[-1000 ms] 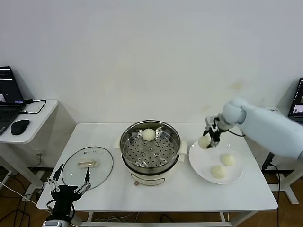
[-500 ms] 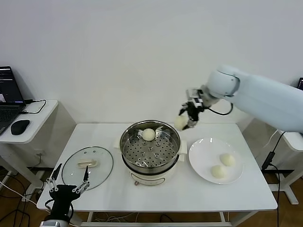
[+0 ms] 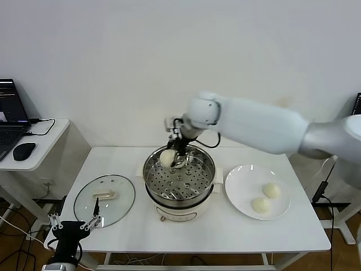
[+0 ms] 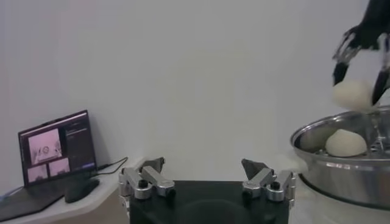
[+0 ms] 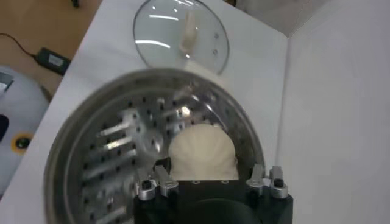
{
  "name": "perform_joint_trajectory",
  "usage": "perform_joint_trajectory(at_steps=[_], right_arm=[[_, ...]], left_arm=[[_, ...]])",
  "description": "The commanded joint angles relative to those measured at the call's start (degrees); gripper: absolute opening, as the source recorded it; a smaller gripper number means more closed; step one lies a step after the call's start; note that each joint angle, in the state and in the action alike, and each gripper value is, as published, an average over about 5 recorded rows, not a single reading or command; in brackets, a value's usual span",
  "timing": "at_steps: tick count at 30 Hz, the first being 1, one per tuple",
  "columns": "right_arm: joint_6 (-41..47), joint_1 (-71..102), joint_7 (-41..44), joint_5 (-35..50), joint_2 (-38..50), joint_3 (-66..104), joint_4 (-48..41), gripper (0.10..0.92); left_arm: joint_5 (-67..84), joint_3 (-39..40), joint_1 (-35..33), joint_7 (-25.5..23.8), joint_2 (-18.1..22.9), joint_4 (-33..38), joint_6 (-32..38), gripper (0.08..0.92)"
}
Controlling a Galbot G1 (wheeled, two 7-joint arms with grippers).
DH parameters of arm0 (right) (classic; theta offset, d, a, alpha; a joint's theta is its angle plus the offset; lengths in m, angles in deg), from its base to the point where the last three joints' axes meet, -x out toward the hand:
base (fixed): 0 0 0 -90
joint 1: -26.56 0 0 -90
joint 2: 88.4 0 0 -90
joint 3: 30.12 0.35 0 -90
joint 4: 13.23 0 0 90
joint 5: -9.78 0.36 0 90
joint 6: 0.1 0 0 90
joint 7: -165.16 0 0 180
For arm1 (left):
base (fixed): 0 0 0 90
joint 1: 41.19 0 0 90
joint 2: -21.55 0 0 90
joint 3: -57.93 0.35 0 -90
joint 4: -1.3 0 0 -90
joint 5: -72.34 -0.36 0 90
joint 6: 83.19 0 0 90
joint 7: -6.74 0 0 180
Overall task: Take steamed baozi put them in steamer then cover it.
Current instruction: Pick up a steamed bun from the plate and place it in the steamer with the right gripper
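My right gripper [image 3: 171, 153] is shut on a cream-white baozi [image 3: 167, 158] and holds it just above the far left part of the steamer [image 3: 186, 183]. The right wrist view shows this baozi [image 5: 202, 151] between the fingers of the right gripper [image 5: 207, 176], over the perforated tray [image 5: 103, 158]. A second baozi [image 4: 345, 143] lies in the steamer [image 4: 341, 176], under the held one [image 4: 353, 94]. Two more baozi [image 3: 271, 191] [image 3: 260, 204] lie on the white plate [image 3: 245, 180]. The glass lid [image 3: 104, 197] lies flat to the left. My left gripper [image 3: 73, 226] is open and parked above the table's front left corner.
A side table at the far left holds a laptop [image 3: 8, 116] and a mouse [image 3: 23, 151]; the laptop also shows in the left wrist view [image 4: 58, 146]. The lid [image 5: 183, 36] lies close beside the steamer. A wall stands right behind the table.
My right gripper has carried a baozi from above the plate leftward, over the steamer's rim, and down to its far left side. The left gripper has barely moved.
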Motion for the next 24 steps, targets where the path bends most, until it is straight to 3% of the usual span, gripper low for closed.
perform_joint_trajectory(at_steps=[1,13,19,24], right_arm=[[1.6,3.7,-1.5,-0.3,-6.7,-0.8,-4.4,0.665],[1.7,6.2,-2.9,-2.3,-6.0,-0.9,-6.0,0.672],[1.0,5.3,-1.7,-3.7,-4.5,-0.5,-5.2,0.789],[-2.6,1.2,2.1,-5.1,-0.5,1.1,-2.8,0.821]], left_arm=[[0.0,-0.4,0.1,0.0,-0.1,-0.1,0.0,0.823],[0.1,0.0,0.6,-0.1,-0.2,-0.4,0.0,0.823],[0.0,0.2,0.6,-0.1,-0.2,-0.4,0.0,0.823],[0.0,0.3,0.7,-0.1,-0.5,-0.3,-0.1,0.823]])
